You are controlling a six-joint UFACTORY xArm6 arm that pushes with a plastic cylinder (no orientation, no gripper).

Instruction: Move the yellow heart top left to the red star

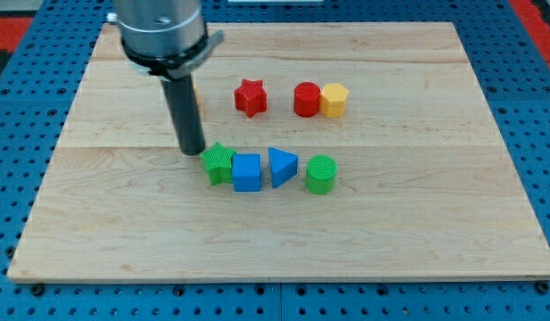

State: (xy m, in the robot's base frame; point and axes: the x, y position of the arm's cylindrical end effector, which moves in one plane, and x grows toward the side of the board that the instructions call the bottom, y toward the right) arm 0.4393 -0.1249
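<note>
The red star [250, 97] lies on the wooden board [417, 232] in its upper middle. Only a thin yellow-orange sliver [198, 96] shows at the right edge of the dark rod, left of the red star; its shape is hidden, so I cannot tell whether it is the yellow heart. My tip [192, 152] rests on the board below that sliver, just to the upper left of the green star [218, 163] and close to it.
A red cylinder [307, 99] and a yellow hexagon [334, 100] touch each other right of the red star. Below, a row runs rightward from the green star: blue cube [246, 172], blue triangle [282, 167], green cylinder [321, 174].
</note>
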